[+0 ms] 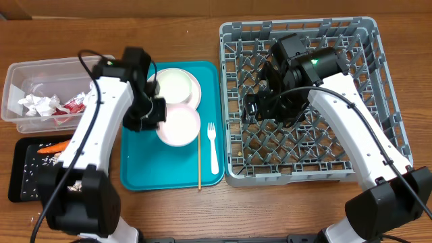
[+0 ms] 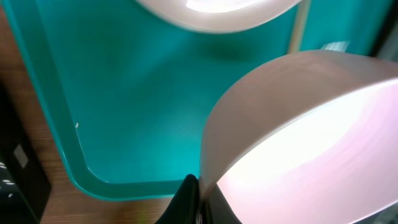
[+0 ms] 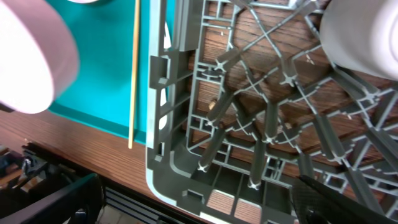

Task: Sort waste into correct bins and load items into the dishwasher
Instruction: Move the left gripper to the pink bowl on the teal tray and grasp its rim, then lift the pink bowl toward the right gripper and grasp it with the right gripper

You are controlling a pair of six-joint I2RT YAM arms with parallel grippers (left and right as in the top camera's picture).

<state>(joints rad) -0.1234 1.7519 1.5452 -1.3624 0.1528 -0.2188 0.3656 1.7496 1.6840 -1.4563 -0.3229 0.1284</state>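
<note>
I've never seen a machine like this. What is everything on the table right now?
table: one, brown wood, under everything
tub: one, clear, far left
napkins: a few, white, crumpled in the tub
packet: one, red, in the tub
black tray: one, front left
carrot: one, orange, in the black tray
rice: scattered white grains, in the black tray
teal tray: one, centre
held bowl: one, pale pink, mid teal tray
back dish: pale pink-white, teal tray's far end; may be a stack
fork: one, white, on the teal tray
stick: one, wooden, left of the fork, over the teal tray's front edge
rack: one, grey, right
white dish: one, in the rack, partly seen
left claw: shut on the held bowl's rim
right claw: open, over the rack
</note>
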